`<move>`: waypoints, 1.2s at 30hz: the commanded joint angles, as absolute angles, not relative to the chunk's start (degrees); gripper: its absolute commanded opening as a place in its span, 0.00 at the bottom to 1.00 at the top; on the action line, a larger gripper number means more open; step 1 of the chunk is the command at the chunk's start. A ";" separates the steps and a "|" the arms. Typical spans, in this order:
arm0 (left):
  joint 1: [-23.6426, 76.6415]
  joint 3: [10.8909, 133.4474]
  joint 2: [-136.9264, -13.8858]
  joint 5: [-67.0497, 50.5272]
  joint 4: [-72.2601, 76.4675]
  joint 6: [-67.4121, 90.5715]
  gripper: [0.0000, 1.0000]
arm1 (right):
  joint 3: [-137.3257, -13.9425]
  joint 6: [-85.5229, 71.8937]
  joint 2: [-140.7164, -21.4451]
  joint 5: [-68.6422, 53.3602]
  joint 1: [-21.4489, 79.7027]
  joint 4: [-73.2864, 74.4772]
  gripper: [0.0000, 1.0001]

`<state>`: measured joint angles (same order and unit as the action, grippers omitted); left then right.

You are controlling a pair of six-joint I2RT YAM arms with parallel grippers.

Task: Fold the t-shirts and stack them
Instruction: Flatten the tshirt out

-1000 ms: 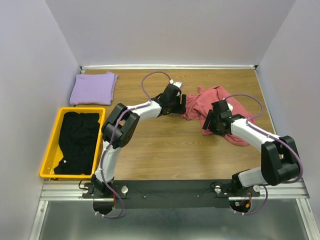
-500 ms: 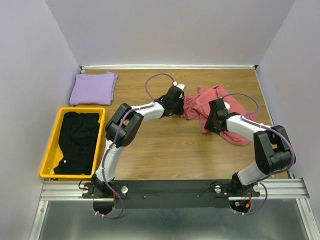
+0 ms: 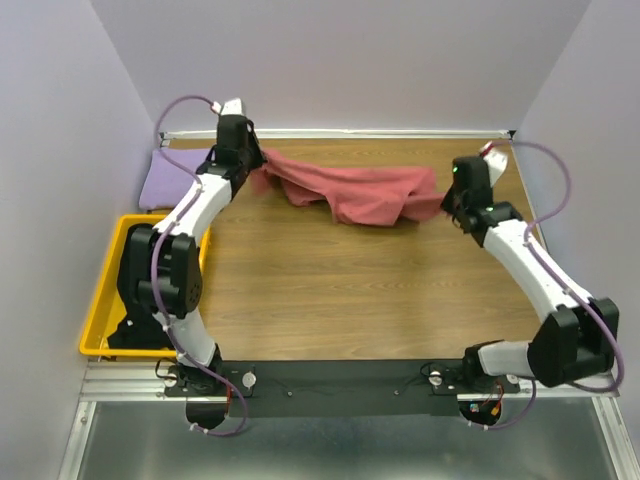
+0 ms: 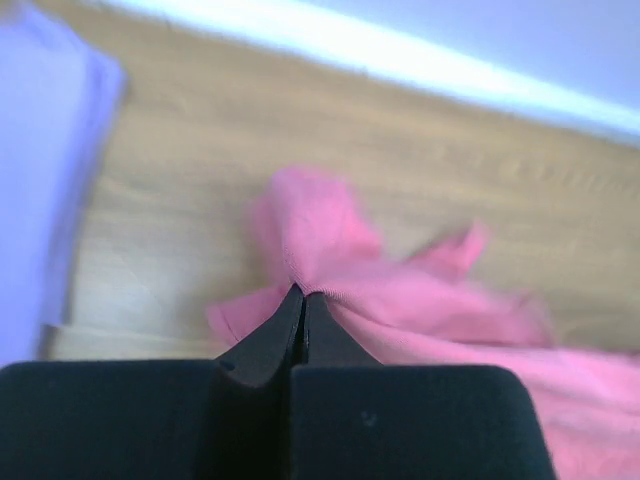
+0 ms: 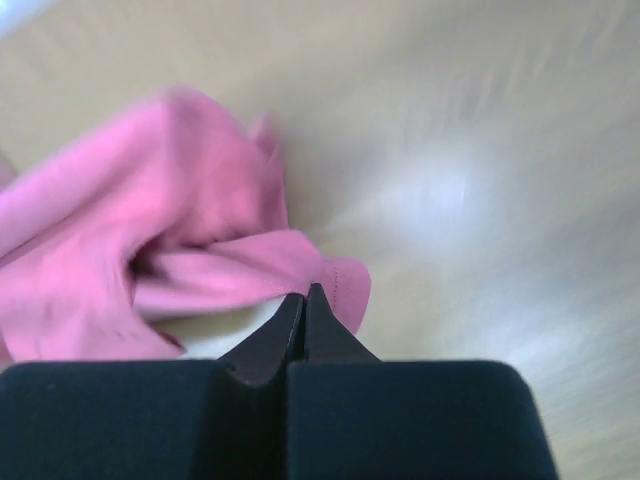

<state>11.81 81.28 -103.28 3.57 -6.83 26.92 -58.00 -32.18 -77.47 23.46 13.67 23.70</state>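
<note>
The salmon-pink t-shirt (image 3: 350, 190) hangs stretched between both arms above the far part of the table. My left gripper (image 3: 255, 172) is shut on its left end, and in the left wrist view the pink cloth (image 4: 400, 290) bunches at my closed left gripper (image 4: 302, 292). My right gripper (image 3: 447, 203) is shut on the right end; the right wrist view shows a hemmed edge of the shirt (image 5: 200, 250) pinched at the tips of my right gripper (image 5: 305, 293). A folded lavender t-shirt (image 3: 180, 180) lies at the far left. Black t-shirts (image 3: 155, 285) fill the bin.
The yellow plastic bin (image 3: 100, 295) stands at the left edge of the wooden table (image 3: 340, 290). White walls close in the back and both sides. The lavender cloth (image 4: 40, 190) shows at the left of the left wrist view.
Both grippers closed on the crumpled pink shirt, then lifted and swung apart, the left far to the back left and the right to the back right, stretching the shirt out.
</note>
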 commanded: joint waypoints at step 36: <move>16.87 123.66 -128.06 10.99 -24.09 14.23 0.72 | -58.99 -18.54 -60.11 24.71 12.66 23.29 0.01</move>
<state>15.18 118.89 -128.44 10.59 -23.66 13.87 -61.10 -15.31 -59.40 30.65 13.04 23.81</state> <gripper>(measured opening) 0.597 0.009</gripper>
